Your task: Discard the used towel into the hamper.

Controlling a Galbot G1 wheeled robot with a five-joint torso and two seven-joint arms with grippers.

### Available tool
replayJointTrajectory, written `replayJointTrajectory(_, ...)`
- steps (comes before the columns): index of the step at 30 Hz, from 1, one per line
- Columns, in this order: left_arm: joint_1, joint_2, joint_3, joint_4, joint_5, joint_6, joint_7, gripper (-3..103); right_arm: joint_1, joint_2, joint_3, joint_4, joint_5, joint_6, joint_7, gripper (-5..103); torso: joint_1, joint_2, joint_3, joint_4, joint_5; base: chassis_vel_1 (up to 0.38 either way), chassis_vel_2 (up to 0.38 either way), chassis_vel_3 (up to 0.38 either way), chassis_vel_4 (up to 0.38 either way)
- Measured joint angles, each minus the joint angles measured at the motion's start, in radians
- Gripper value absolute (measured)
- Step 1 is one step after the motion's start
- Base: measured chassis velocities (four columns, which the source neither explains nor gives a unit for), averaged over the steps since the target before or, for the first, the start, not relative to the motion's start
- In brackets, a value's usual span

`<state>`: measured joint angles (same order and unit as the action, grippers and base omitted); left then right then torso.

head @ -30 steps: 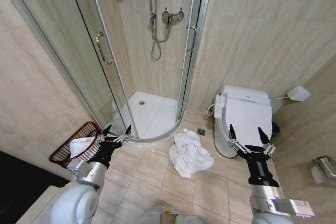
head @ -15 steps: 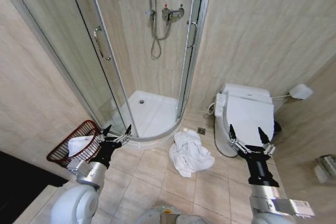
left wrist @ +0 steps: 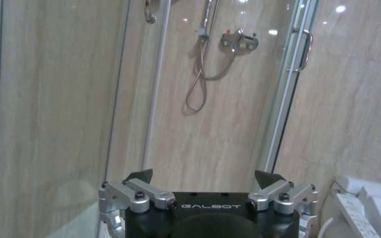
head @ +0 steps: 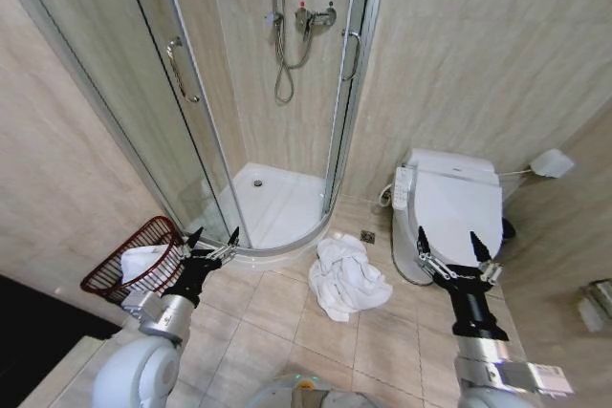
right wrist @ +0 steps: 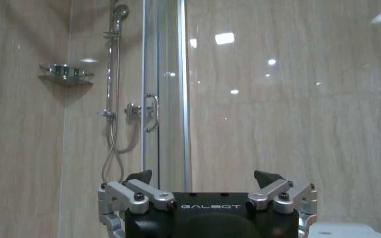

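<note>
Head view has tipped slightly downward; nothing on the floor has moved

Both arms stay raised, left gripper [head: 211, 239] and right gripper [head: 449, 244] spread wide and empty; towel [head: 347, 277] lies crumpled between shower and toilet [head: 449, 207], well apart from the hamper [head: 107, 279] at left, so pickup is not yet begun

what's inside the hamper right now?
The hamper holds a white cloth lying against its far side. The left gripper hides its near right edge; anything under the cloth is covered.
</note>
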<state>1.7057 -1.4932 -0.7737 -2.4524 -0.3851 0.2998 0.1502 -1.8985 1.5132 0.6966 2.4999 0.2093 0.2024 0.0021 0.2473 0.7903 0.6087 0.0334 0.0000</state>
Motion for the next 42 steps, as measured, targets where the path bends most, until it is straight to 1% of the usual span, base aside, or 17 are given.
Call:
replayJointTrajectory(5, 0.000, 0.000, 0.000, 0.000, 0.000, 0.000, 0.000, 100, 0.000, 0.000, 0.000, 0.000, 0.000, 0.000, 0.000, 100, -0.007, -0.016, -0.009, 0.0000, 0.0000, 0.000, 0.000, 0.000, 0.000)
replayJointTrajectory(6, 0.000, 0.000, 0.000, 0.000, 0.000, 0.000, 0.000, 100, 0.000, 0.000, 0.000, 0.000, 0.000, 0.000, 0.000, 100, -0.010, -0.024, -0.013, 0.0000, 0.0000, 0.000, 0.000, 0.000, 0.000)
replayJointTrajectory(7, 0.000, 0.000, 0.000, 0.000, 0.000, 0.000, 0.000, 100, 0.000, 0.000, 0.000, 0.000, 0.000, 0.000, 0.000, 100, -0.018, -0.040, -0.022, 0.0000, 0.0000, 0.000, 0.000, 0.000, 0.000)
replayJointTrajectory(9, 0.000, 0.000, 0.000, 0.000, 0.000, 0.000, 0.000, 100, 0.000, 0.000, 0.000, 0.000, 0.000, 0.000, 0.000, 100, -0.022, -0.051, -0.028, 0.0000, 0.0000, 0.000, 0.000, 0.000, 0.000)
replayJointTrajectory(22, 0.000, 0.000, 0.000, 0.000, 0.000, 0.000, 0.000, 100, 0.000, 0.000, 0.000, 0.000, 0.000, 0.000, 0.000, 100, -0.043, -0.100, -0.056, 0.0000, 0.0000, 0.000, 0.000, 0.000, 0.000)
replayJointTrajectory(30, 0.000, 0.000, 0.000, 0.000, 0.000, 0.000, 0.000, 100, 0.000, 0.000, 0.000, 0.000, 0.000, 0.000, 0.000, 100, -0.060, -0.142, -0.082, 0.0000, 0.0000, 0.000, 0.000, 0.000, 0.000)
replayJointTrajectory(34, 0.000, 0.000, 0.000, 0.000, 0.000, 0.000, 0.000, 100, 0.000, 0.000, 0.000, 0.000, 0.000, 0.000, 0.000, 100, -0.065, -0.153, -0.088, 0.0000, 0.0000, 0.000, 0.000, 0.000, 0.000)
replayJointTrajectory(42, 0.000, 0.000, 0.000, 0.000, 0.000, 0.000, 0.000, 100, 0.000, 0.000, 0.000, 0.000, 0.000, 0.000, 0.000, 100, -0.081, -0.193, -0.112, 0.0000, 0.0000, 0.000, 0.000, 0.000, 0.000)
